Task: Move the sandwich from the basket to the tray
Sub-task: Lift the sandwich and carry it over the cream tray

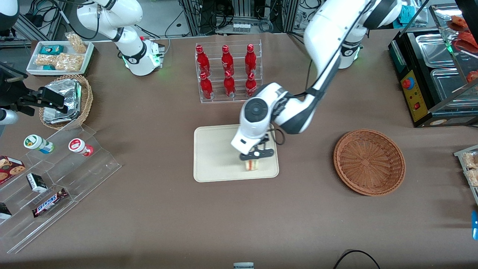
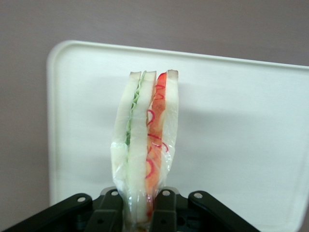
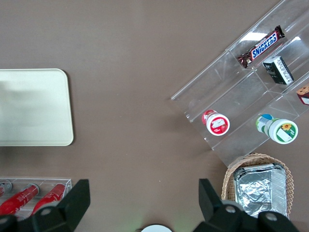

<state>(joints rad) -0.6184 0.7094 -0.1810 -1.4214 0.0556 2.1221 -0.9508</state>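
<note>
My left gripper (image 1: 254, 160) hangs over the cream tray (image 1: 211, 157), near the corner nearest the front camera on the working arm's side. It is shut on the clear-wrapped sandwich (image 1: 251, 164), a wedge of white bread with green and red-orange filling. In the left wrist view the sandwich (image 2: 145, 145) stands on edge between the two black fingers (image 2: 108, 212), with the tray (image 2: 241, 135) under it. I cannot tell whether the sandwich touches the tray. The brown wicker basket (image 1: 369, 161) sits with nothing in it, toward the working arm's end of the table.
A clear rack of red bottles (image 1: 227, 73) stands farther from the front camera than the tray. A stepped acrylic shelf of snacks (image 1: 48, 179), a small wicker basket with foil packets (image 1: 65, 101) and a white snack tray (image 1: 59, 56) lie toward the parked arm's end. A black food warmer (image 1: 437, 74) stands past the basket.
</note>
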